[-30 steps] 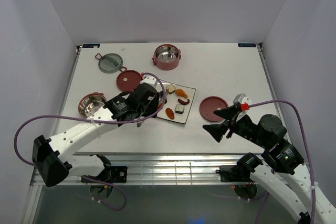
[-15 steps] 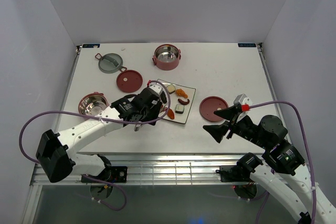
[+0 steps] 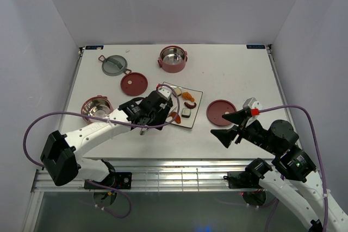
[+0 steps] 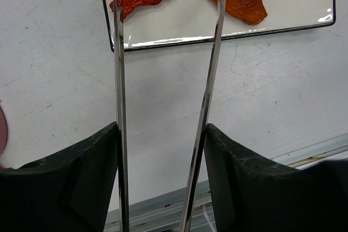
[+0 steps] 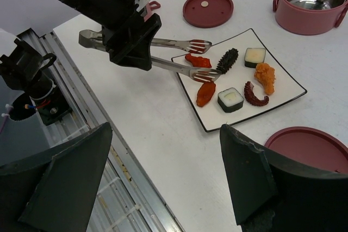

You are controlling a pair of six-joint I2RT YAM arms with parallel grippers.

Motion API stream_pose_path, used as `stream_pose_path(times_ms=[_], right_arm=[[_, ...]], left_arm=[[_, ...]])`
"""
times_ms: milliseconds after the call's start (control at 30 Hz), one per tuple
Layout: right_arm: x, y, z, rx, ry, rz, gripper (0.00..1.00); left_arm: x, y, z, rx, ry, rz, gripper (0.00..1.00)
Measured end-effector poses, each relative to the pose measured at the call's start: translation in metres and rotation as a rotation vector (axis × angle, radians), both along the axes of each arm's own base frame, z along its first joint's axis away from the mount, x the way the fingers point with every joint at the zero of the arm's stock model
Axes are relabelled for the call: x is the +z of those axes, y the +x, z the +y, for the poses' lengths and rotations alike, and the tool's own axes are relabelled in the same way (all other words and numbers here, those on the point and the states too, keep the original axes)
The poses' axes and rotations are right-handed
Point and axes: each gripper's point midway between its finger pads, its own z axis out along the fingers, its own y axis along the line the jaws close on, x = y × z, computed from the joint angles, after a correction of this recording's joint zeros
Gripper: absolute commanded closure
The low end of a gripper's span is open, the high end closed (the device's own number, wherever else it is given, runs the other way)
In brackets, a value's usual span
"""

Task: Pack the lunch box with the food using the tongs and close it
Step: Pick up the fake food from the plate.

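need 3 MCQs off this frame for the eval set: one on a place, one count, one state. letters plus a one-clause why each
1. Where does the grey-green lid lie?
A) far left of the table
B) near right edge
C) dead centre

2. How many red bowls are out?
A) one
B) two
C) four

3. What state are the tongs in?
A) lying flat, untouched
B) held by the left gripper, tips apart over the plate
C) hanging off the near edge

1 A: the top view shows it near the far-left corner.
2 B: one sits at the far edge, one at the left.
3 B: the left wrist view shows both arms between its fingers, spread.
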Motion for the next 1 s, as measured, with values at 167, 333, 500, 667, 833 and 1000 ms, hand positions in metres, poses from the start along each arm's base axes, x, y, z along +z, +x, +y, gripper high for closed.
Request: stream_pose_path(times_ms=[167, 333, 500, 667, 833, 1000], right_arm=[[0.000, 0.000, 0.000, 0.001, 0.000, 0.000, 0.15], [0.000, 0.000, 0.000, -0.005, 0.000, -0.002, 0.15], [0.001, -0.001, 0.000, -0.003, 0.002, -0.005, 0.15], [0.001, 0.000, -0.001, -0.006, 0.000, -0.007, 0.15], [0.001, 0.000, -0.001, -0.010, 0.000, -0.007, 0.15], [0.001, 0.001, -0.002, -0.017, -0.001, -0.008, 0.14]], left_arm=[[-0.005, 0.003, 0.003, 0.004, 0.015, 0.010, 0.29], [-0.005, 0.009, 0.010, 0.032, 0.013, 0.012, 0.29], [-0.005, 0.014, 0.015, 0.051, 0.004, 0.018, 0.29], [-0.005, 0.012, 0.011, 0.038, -0.012, 0.029, 0.30], [-0.006, 0.010, 0.009, 0.025, -0.023, 0.043, 0.31], [-0.008, 0.005, 0.007, 0.011, -0.031, 0.068, 0.31]])
